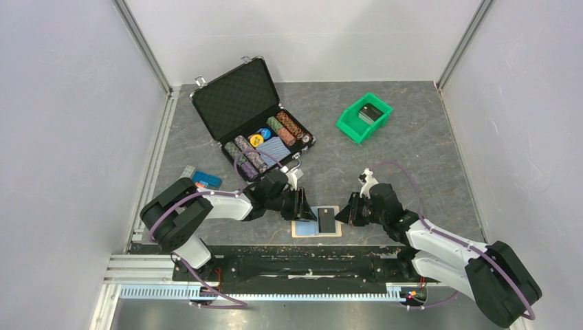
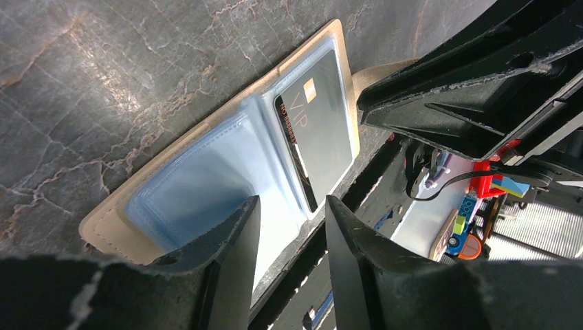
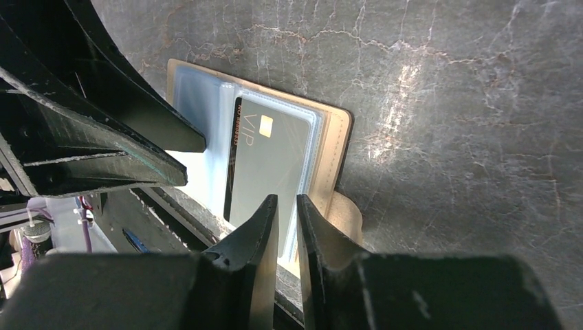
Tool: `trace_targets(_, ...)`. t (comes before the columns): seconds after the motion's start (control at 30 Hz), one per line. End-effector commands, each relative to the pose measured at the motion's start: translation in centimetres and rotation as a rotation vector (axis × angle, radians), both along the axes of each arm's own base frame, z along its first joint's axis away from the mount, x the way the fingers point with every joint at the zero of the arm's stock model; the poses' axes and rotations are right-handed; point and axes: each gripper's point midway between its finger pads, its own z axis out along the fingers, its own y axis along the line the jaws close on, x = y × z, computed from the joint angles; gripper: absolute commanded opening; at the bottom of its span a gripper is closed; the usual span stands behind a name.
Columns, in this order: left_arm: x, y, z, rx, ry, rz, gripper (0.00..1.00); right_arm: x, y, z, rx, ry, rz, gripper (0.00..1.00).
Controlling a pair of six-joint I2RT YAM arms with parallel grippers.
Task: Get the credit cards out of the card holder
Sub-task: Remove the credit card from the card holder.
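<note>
The tan card holder (image 1: 300, 229) lies spread open and flat at the table's near edge, between my two grippers. A dark credit card (image 1: 326, 220) marked VIP (image 2: 320, 134) sits inside the clear sleeve of its right half (image 3: 271, 158). The left half shows only an empty-looking light blue sleeve (image 2: 199, 185). My left gripper (image 2: 292, 201) hovers open over that left half's near edge, nothing between its fingers. My right gripper (image 3: 287, 198) stands just above the card's right edge by the holder's side tab (image 3: 347, 213). Its jaws are a narrow slit apart and hold nothing.
A black foam-lined case (image 1: 244, 103) with poker chips lies open at the back left. A green bin (image 1: 363, 117) stands at the back right. A small blue object (image 1: 205, 180) lies at the left. The table's front edge and the black rail (image 1: 302, 261) run just below the holder.
</note>
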Motion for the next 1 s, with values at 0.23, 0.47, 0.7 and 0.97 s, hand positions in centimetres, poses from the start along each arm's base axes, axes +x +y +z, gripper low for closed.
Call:
trace_targets(0.23, 0.3, -0.9, 0.7, -0.042, -0.014, 0.001, 0.45, -0.1, 1.4, 0.1, 0.043, -0.005, 0.030, 0.15)
trace_targets(0.47, 0.2, -1.0, 0.1, -0.040, -0.002, -0.001, 0.42, -1.7, 1.2, -1.6, 0.034, 0.047, 0.035, 0.11)
trace_targets(0.7, 0.0, -1.1, -0.3, -0.043, 0.010, -0.004, 0.42, -2.0, 0.6, -2.4, 0.009, 0.059, 0.023, 0.11)
trace_targets(0.97, -0.4, -1.8, -0.1, -0.082, 0.030, -0.018, 0.36, -2.1, 0.5, -2.7, 0.005, 0.062, 0.018, 0.10)
